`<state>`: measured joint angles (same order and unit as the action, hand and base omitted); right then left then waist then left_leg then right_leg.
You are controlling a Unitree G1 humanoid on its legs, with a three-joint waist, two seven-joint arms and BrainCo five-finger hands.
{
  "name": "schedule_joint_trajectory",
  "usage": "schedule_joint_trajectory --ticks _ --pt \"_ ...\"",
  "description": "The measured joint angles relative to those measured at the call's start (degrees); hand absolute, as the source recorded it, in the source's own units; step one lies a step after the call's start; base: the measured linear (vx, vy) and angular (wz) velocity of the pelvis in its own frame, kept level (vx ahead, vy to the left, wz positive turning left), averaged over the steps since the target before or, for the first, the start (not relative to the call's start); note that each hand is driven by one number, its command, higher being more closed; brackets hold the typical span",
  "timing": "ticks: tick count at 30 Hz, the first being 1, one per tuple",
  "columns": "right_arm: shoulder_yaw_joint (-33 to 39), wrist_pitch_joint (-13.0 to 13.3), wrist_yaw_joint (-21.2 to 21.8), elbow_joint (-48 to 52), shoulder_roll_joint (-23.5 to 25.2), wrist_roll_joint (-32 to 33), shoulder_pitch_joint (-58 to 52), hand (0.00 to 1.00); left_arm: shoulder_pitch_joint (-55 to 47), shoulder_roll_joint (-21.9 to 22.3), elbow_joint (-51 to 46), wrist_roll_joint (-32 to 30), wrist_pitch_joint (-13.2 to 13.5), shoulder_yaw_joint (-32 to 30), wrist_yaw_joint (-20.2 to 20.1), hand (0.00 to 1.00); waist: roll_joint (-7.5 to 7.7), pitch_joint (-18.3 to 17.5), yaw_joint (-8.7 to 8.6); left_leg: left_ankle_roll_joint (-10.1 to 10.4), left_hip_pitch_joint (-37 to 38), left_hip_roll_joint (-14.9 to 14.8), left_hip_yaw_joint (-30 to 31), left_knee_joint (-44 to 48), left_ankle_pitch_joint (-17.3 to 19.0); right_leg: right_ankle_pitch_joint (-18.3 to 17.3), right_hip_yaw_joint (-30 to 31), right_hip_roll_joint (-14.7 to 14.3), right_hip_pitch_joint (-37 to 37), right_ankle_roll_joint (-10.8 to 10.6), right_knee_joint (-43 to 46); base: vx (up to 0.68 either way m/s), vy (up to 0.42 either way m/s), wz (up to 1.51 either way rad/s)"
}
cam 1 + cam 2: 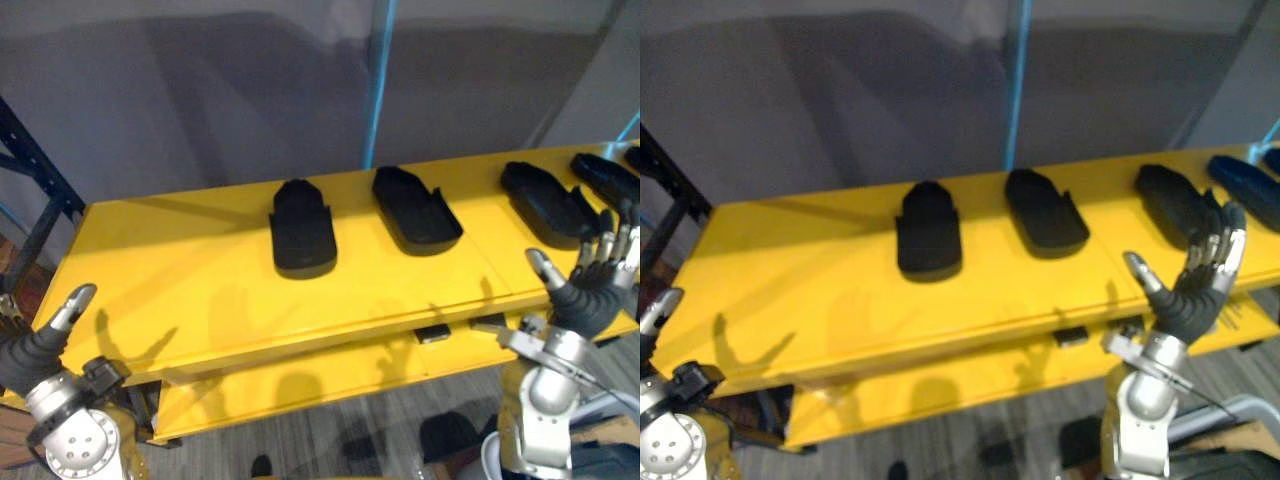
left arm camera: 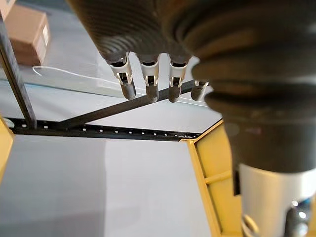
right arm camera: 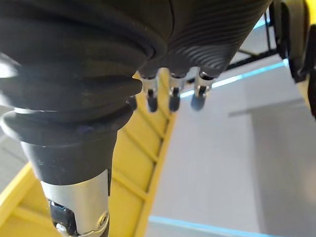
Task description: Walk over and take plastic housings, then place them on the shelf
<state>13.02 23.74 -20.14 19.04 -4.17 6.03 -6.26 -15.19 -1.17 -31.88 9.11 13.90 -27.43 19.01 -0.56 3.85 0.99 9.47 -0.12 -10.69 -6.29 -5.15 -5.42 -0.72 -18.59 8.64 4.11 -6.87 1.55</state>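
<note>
1. Black plastic housings (image 1: 303, 228) lie in a row on a yellow table (image 1: 180, 290).
2. The right hand (image 1: 1190, 295) hovers near the table's front edge, fingers spread wide and empty.
3. The left hand (image 1: 35, 350) is by the left corner, fingers straight and empty.
4. The taking step appears not yet begun. Next, the robot must turn right, toward the grey bin with another housing.

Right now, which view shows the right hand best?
The right eye view: the whole right hand, fingers open. The left eye view has it at the edge; its wrist view shows mostly cover and fingertips.

Grey wall (image 1: 200, 90) behind; blue vertical strip (image 1: 378, 80); grey plank floor (image 1: 300, 430); brown cardboard box (image 2: 27, 34).
</note>
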Motion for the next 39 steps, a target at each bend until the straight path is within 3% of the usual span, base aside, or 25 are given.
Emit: schedule_joint_trajectory --ticks 5,7,11,13,14,15,18,21,23,24,25,27,28,29,31,32,33,35,37,38,39 --pt "0.3 0.0 -1.2 -0.2 0.1 -0.1 -0.2 0.0 0.1 -0.2 0.1 -0.1 0.2 2.0 -0.7 0.0 -0.01 0.0 -0.21 0.0 0.1 0.0 -0.6 0.0 0.0 0.1 0.6 0.0 -0.3 -0.1 0.1 0.0 0.004 -0.12" --pt "0.3 0.1 -1.2 -0.9 0.9 -0.3 -0.5 0.0 0.1 -0.2 0.1 -0.1 0.2 5.8 -3.6 0.0 -0.19 0.0 -0.17 -0.1 1.2 -0.3 -3.8 0.0 0.1 0.8 3.8 -0.2 -1.6 -0.3 0.5 -0.02 0.019 -0.54" --pt "0.3 0.1 -1.0 -0.7 0.9 -0.3 -1.2 0.0 0.1 -0.1 0.3 -0.1 0.3 6.2 -4.2 0.0 -0.07 0.3 -0.37 0.0 2.3 -0.7 -5.6 0.3 1.0 1.3 7.0 -0.9 -3.4 0.3 0.1 -0.03 0.001 -0.43" --pt "-0.8 0.4 0.6 -0.2 0.1 0.0 -0.7 0.0 -0.6 -0.2 0.5 -0.2 0.6 5.7 -3.5 0.0 0.32 0.4 1.47 0.5 4.3 0.4 -4.2 0.6 4.4 1.5 13.8 -1.7 -5.8 0.7 0.7 -0.02 0.075 -1.93" --pt "-5.5 1.2 3.9 0.1 -4.5 0.0 3.5 0.0 -1.2 -0.6 0.4 -0.1 1.2 4.1 -1.8 0.0 0.3 1.5 2.39 -2.1 0.1 3.5 7.4 18.1 18.8 2.7 23.9 -4.7 -8.0 2.1 0.4 0.01 0.184 -2.87" --pt "-6.1 1.2 3.9 0.1 -6.0 -0.1 4.2 0.0 -1.1 -0.7 0.4 -0.1 1.9 3.5 -1.9 0.0 -0.16 1.3 2.44 -2.9 -0.9 3.4 7.6 21.7 21.5 3.3 25.4 -5.5 -8.1 1.9 0.1 0.03 0.217 -2.47" --pt "-5.9 1.2 3.8 0.0 -7.2 -0.2 4.2 0.0 -0.4 -0.7 0.3 -0.1 2.8 3.3 -2.0 0.0 -0.24 1.4 2.01 -3.3 -1.5 3.6 5.8 24.6 23.1 5.9 27.2 -5.3 -8.3 0.0 -1.7 0.08 0.156 -0.5" --pt "-4.1 0.7 4.3 -1.3 -7.8 -1.3 1.5 0.0 0.8 -0.7 -0.8 0.0 3.8 4.0 -1.8 0.0 -0.39 2.0 1.44 -3.9 -0.7 4.8 6.4 25.0 23.4 6.5 29.0 -5.3 -9.2 -0.4 -0.7 0.06 0.103 -0.42" --pt "1.1 0.6 6.4 -1.6 -7.3 0.5 -2.7 0.0 3.8 -0.9 -1.5 -0.2 4.9 5.8 -1.7 0.0 -1.41 4.0 1.06 -4.4 2.1 5.4 7.3 25.1 23.8 6.5 30.3 -5.5 -8.9 -0.5 2.2 0.01 0.099 -0.54" --pt "3.9 1.1 8.2 -1.4 -6.5 2.9 -5.2 0.0 5.1 -1.4 -2.2 -0.7 5.0 6.9 -1.6 0.0 -1.79 5.4 0.05 -5.1 3.8 5.7 7.0 25.2 24.1 6.4 31.0 -5.7 -8.7 -0.5 4.1 -0.04 0.101 -0.66" --pt "5.3 1.5 10.5 -0.6 -5.7 5.3 -7.4 0.0 5.0 -2.9 -2.7 -0.7 4.8 7.8 -1.2 0.0 -1.6 6.1 -1.31 -5.7 5.3 6.4 6.1 25.2 24.5 6.4 30.8 -5.4 -8.2 -0.5 4.7 -0.04 0.077 -0.72" --pt "5.4 3.3 13.1 1.6 -5.1 7.0 -8.6 0.0 5.0 -5.3 -3.1 -0.7 4.6 7.5 -1.2 0.0 -0.71 6.5 -1.62 -7.2 6.7 6.9 4.6 25.8 25.4 6.8 29.2 -5.2 -8.0 -1.0 4.5 -0.08 -0.01 -0.94" --pt "4.4 5.2 14.1 3.8 -5.2 7.3 -7.8 0.0 5.0 -7.0 -3.5 -0.9 4.0 7.1 -1.2 0.0 0.0 6.6 -1.17 -8.4 6.6 7.1 4.0 26.9 26.7 7.6 29.6 -4.7 -7.8 -1.8 1.9 -0.19 -0.022 -1.12" --pt "2.3 6.8 13.9 4.6 -5.2 7.3 -5.2 0.0 4.8 -7.7 -3.5 -1.5 2.8 6.6 -1.6 0.0 -0.28 6.5 -0.88 -8.4 5.3 6.3 3.1 27.7 27.1 5.2 25.4 -3.7 -8.2 -1.2 -0.4 -0.21 -0.004 -0.94" --pt "-3.1 7.1 12.1 2.7 -5.9 5.2 1.1 0.0 4.4 -7.3 -3.5 -2.8 1.9 4.2 -1.7 0.0 -1.36 6.9 1.01 -7.7 5.1 3.5 -0.1 27.7 26.5 3.6 19.2 -3.1 -11.5 1.7 4.0 -0.09 0.067 -0.89" --pt "-8.3 7.1 9.0 -1.7 -7.3 1.5 7.4 0.0 3.7 -7.5 -3.5 -3.4 1.6 1.4 -1.7 0.0 -1.52 6.8 4.13 -6.8 5.1 0.7 -2.8 27.4 25.8 2.3 13.4 -0.7 -13.2 3.7 10.7 0.02 0.118 -0.96" --pt "-9.9 7.2 7.8 -3.7 -7.8 0.5 9.8 0.0 3.6 -7.7 -3.5 -3.3 1.6 0.1 -1.6 0.0 -1.57 6.7 5.37 -6.3 5.3 -0.6 -4.0 27.3 25.5 1.7 11.3 0.7 -13.4 4.7 13.2 0.01 0.045 -0.83" --pt "-13.2 7.4 3.8 -11.2 -8.4 -2.8 16.7 0.0 2.0 -9.0 -2.1 -3.1 1.9 -4.2 -0.9 0.0 -1.27 6.5 9.35 -4.2 6.3 -3.8 -6.8 25.1 23.8 0.1 7.1 6.7 -14.2 7.0 21.8 -0.06 -0.176 -0.61" --pt "-13.8 7.2 1.1 -14.4 -8.5 -5.1 18.7 0.0 1.0 -11.1 1.6 -2.9 2.0 -6.4 0.3 0.0 -0.93 6.3 11.2 -2.1 5.9 -5.4 -6.6 23.2 21.9 0.2 7.5 10.9 -14.2 7.0 27.7 0.11 -0.201 -0.29" --pt "-14.1 6.6 -0.3 -15.6 -8.4 -5.9 18.8 0.0 -0.1 -11.9 3.1 -2.3 2.0 -7.3 0.8 0.0 -0.44 5.9 11.71 -0.5 5.2 -6.4 -6.2 22.8 20.9 3.4 8.1 12.4 -13.7 7.1 28.6 0.2 -0.175 -0.22" --pt "-14.3 5.4 -1.1 -15.7 -8.4 -6.3 18.1 0.0 -0.6 -12.5 3.4 -2.1 2.2 -7.6 0.9 0.0 0.49 5.2 11.67 0.6 4.0 -6.8 -5.8 22.8 20.2 11.8 8.3 12.3 -12.8 8.1 26.3 0.22 -0.349 -0.2"
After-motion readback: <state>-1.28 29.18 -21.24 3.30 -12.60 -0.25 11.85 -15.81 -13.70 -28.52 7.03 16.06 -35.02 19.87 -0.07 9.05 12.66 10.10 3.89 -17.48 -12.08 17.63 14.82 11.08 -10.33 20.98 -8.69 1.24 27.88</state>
